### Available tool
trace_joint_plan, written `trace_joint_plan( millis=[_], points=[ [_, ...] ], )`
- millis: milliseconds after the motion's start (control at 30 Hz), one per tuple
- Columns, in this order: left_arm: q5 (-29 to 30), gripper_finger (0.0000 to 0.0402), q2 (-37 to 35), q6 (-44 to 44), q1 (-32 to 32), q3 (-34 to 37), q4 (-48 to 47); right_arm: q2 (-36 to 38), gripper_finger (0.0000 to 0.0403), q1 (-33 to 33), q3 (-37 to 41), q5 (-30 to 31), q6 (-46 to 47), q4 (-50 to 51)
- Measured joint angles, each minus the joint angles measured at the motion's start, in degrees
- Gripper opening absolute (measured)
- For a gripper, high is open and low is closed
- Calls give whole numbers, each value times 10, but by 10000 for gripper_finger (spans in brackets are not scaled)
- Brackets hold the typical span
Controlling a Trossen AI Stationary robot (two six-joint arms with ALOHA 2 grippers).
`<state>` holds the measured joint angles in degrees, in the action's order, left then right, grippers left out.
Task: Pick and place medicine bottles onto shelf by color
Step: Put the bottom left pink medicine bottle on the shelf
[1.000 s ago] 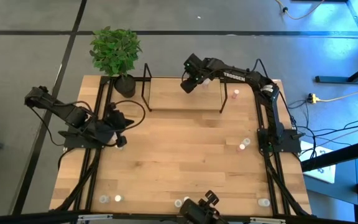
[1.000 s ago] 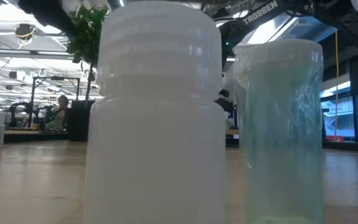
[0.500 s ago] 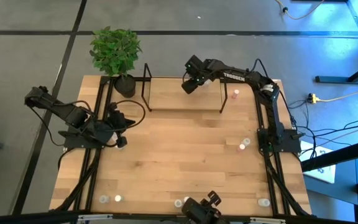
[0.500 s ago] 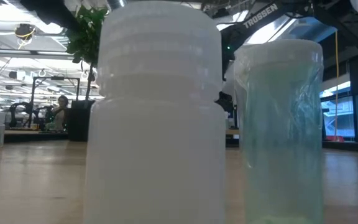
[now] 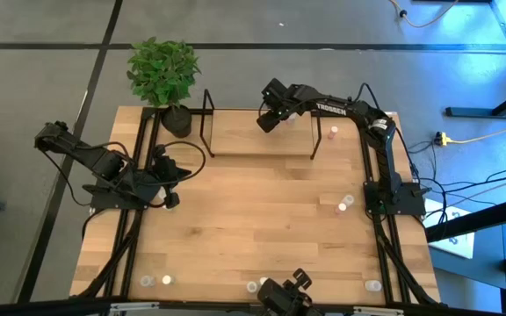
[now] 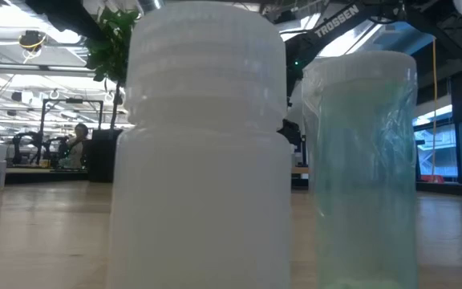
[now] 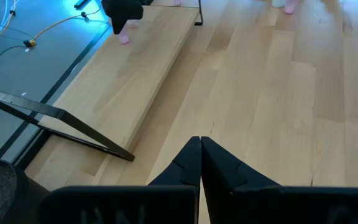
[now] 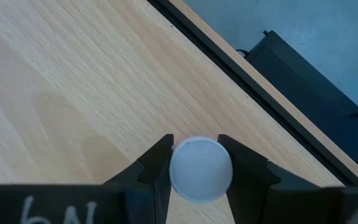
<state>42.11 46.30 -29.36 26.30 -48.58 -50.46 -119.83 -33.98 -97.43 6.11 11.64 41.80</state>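
Our right gripper [image 5: 269,120] reached far forward, fingers [image 8: 157,171] clamped around a bottle [image 8: 200,169], our left gripper [image 5: 170,201] held high, fingers pressed together.

The shelf [image 5: 257,133] is placed at the far side of the table [image 5: 253,219]. A plant [image 5: 163,72] is set at its left end. The right gripper [image 5: 269,119] is held over the shelf, with a bottle [image 8: 200,168] between its fingers. The left gripper [image 5: 169,198] is kept at the left side. More bottles [image 5: 344,204] are scattered on the right and along the near edge.
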Motion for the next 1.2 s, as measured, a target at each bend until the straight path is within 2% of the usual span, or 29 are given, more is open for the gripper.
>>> trace_joint_plan(
  millis=[333, 867, 1200],
  points=[
    [0, 0, 0, 0, 0, 0, 0, 0, 127, 0, 0, -1, -1, -1],
    [0, 0, 0, 0, 0, 0, 0, -3, 240, 0, 2, -2, 1, 1],
    [0, 0, 0, -1, 0, 0, 0, -3, 255, 0, 2, -2, -1, 1]
  ],
)
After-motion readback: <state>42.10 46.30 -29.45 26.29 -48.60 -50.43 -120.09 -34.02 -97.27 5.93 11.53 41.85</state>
